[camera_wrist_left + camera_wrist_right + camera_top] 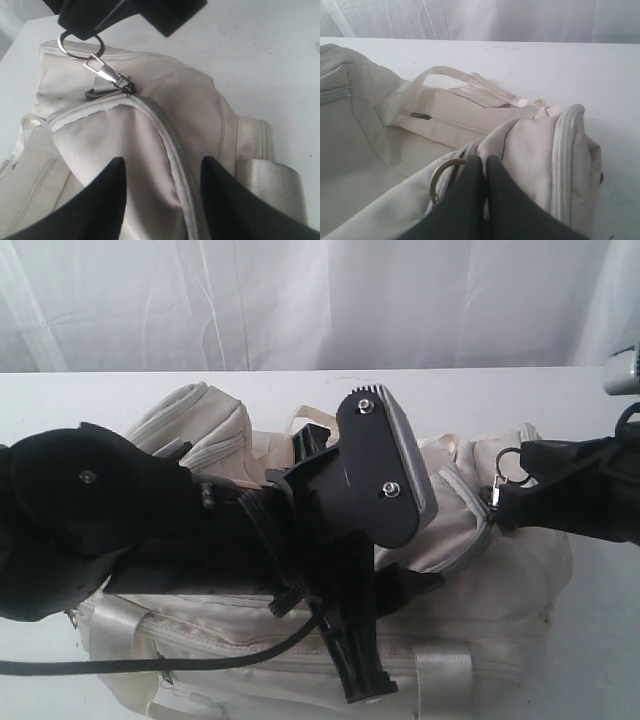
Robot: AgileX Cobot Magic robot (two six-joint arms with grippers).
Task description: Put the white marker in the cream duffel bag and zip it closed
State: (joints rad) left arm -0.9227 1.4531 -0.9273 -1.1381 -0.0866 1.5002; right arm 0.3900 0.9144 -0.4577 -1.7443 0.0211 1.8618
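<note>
Cream duffel bag [500, 590]: soft, limp | best taken by ring pull [432, 184], lower left, pinched in right claw [482, 165] | left claw [162, 160]: half open

The duffel bag [480, 570] is plain cream, its zipper [172, 145] pale grey and its webbing handle [267, 175] a glossy cream. The ring pull [80, 47] is silver metal. Both arms' fingers [100, 205] are black. The worktop [80, 400] and the curtain [300, 300] behind are plain white

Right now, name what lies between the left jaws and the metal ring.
In the left wrist view, the grey zipper of the cream duffel bag runs to the metal ring.
</note>
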